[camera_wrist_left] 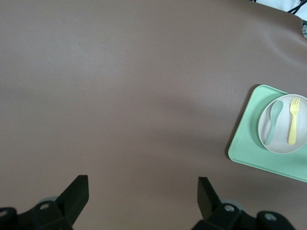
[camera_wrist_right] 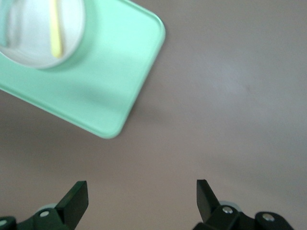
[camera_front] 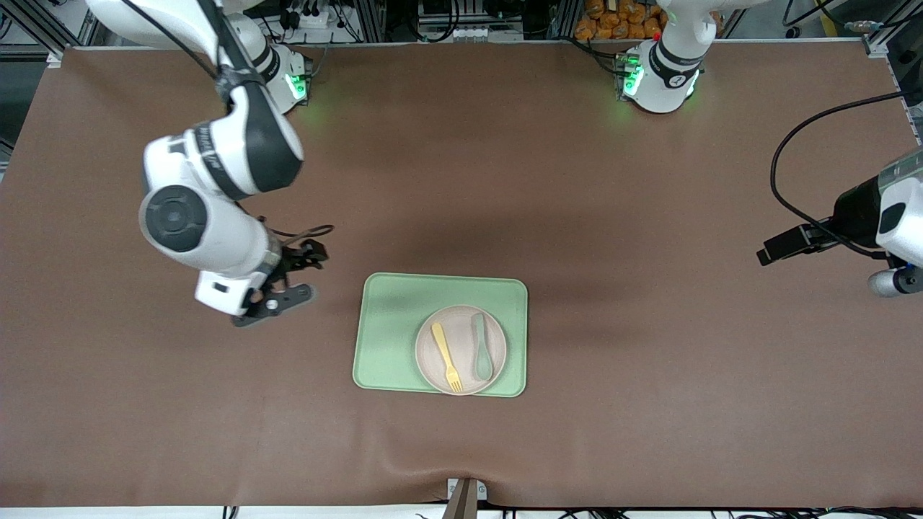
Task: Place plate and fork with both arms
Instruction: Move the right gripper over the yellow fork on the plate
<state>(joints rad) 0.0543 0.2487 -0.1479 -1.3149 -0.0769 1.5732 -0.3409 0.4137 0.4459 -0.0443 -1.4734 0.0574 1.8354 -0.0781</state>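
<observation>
The off-white plate (camera_front: 461, 375) lies on the light-green tray (camera_front: 389, 339) in the middle of the table. The pale-yellow fork (camera_front: 446, 355) lies on the plate beside a grey-green spoon (camera_front: 482, 347). My right gripper (camera_front: 303, 277) is open and empty, over bare table toward the right arm's end of the tray. My left gripper (camera_front: 782, 246) is open and empty, over bare table well off toward the left arm's end. The left wrist view shows its gripper (camera_wrist_left: 143, 191), the tray (camera_wrist_left: 244, 143), plate (camera_wrist_left: 284, 143) and fork (camera_wrist_left: 292, 125). The right wrist view shows its gripper (camera_wrist_right: 142, 194), the tray (camera_wrist_right: 105, 81), plate (camera_wrist_right: 29, 38) and fork (camera_wrist_right: 56, 33).
The brown table mat (camera_front: 649, 360) covers the whole table. The two green-lit arm bases (camera_front: 656, 79) stand along the table's edge farthest from the front camera. A small bracket (camera_front: 465, 497) sits at the table's edge nearest to the front camera.
</observation>
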